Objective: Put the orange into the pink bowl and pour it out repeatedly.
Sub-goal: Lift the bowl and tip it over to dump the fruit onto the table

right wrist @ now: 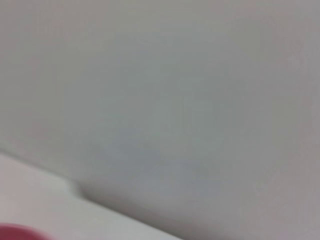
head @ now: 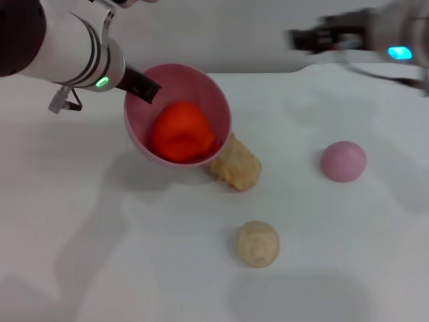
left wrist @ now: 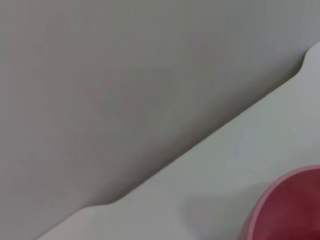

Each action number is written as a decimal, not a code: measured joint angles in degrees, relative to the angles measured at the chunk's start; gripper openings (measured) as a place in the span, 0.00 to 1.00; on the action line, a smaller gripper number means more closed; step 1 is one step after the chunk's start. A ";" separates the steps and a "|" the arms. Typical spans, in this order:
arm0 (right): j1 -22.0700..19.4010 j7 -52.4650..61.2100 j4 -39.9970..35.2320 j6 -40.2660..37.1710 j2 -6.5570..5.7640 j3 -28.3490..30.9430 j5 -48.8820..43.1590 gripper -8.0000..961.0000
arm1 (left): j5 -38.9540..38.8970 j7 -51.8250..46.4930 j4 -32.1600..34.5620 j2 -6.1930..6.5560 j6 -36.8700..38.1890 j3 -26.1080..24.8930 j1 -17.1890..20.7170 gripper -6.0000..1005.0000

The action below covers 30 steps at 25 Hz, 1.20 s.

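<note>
The glossy pink plastic bowl (head: pixel 178 114) is tilted with its mouth toward the camera, the lumpy red-orange soft toy fruit (head: pixel 181 131) filling its lower part. The left gripper (head: pixel 142 85) grips the bowl's far-left rim, blocking approach from that side. A tan, rough-textured lump (head: pixel 234 164) lies on the table below the raised bowl, partly hidden by its lower right edge. A round beige ball (head: pixel 258 243) sits nearer the camera, well apart, and a pale pink ball (head: pixel 343 161) lies far to the right. Bare white tabletop (head: pixel 87 255) stays open on the left and along the near edge, also between the balls. The right gripper (head: pixel 301 39) hangs over the far right edge.
</note>
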 joint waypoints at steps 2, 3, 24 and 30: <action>-2.94 -0.83 -1.43 0.16 0.01 2.54 -0.86 0.64 | 0.48 0.22 0.11 0.00 0.44 0.01 0.21 0.04; -4.86 -1.73 -2.26 -0.82 0.08 3.41 -0.94 0.64 | 0.48 0.22 0.11 0.00 0.44 0.01 0.21 0.04; -13.63 -3.69 -0.10 -10.71 0.28 1.40 -0.08 0.64 | 10.20 0.26 1.90 -0.16 3.23 5.95 0.78 0.05; -13.65 -3.04 0.19 -10.48 0.16 1.75 -0.13 0.64 | 16.29 0.28 5.48 -0.31 1.96 14.06 2.23 0.05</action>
